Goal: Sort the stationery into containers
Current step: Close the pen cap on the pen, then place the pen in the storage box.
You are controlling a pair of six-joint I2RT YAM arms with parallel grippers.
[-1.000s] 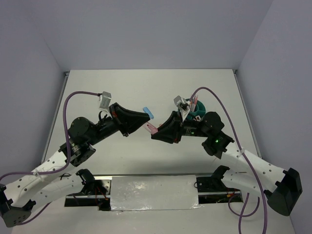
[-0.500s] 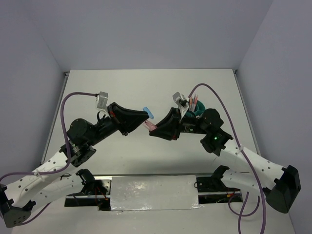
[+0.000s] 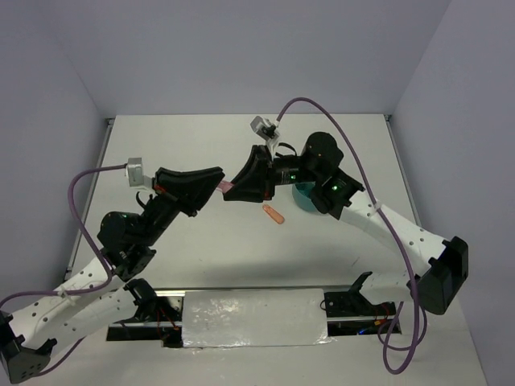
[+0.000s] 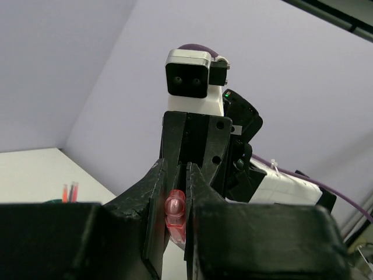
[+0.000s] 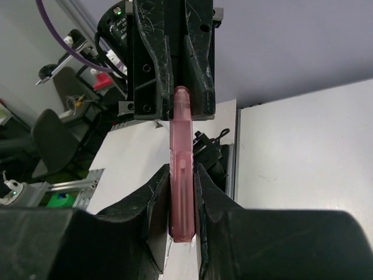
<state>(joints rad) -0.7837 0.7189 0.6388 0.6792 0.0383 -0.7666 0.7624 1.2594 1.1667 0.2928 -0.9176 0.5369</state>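
A pink oblong piece (image 3: pixel 225 186) is held in the air between both grippers. My left gripper (image 3: pixel 217 183) is shut on one end of it; in the left wrist view the piece (image 4: pixel 175 211) sits between the left gripper's (image 4: pixel 175 170) black fingers. My right gripper (image 3: pixel 232 190) is shut on the other end, and the piece (image 5: pixel 182 128) runs from the right gripper (image 5: pixel 182 170) up into the left one. An orange oblong piece (image 3: pixel 273 214) lies on the table. The teal cup (image 3: pixel 305 198) is mostly hidden behind my right arm.
Two red pen ends (image 4: pixel 69 191) stick up at the left of the left wrist view. The white table (image 3: pixel 193 145) is walled at the back and both sides. Purple cables loop above both arms.
Both arms have lifted and swung back and to the left, with the pink piece between the grippers. The orange piece now shows on the table. The blue piece no longer shows.
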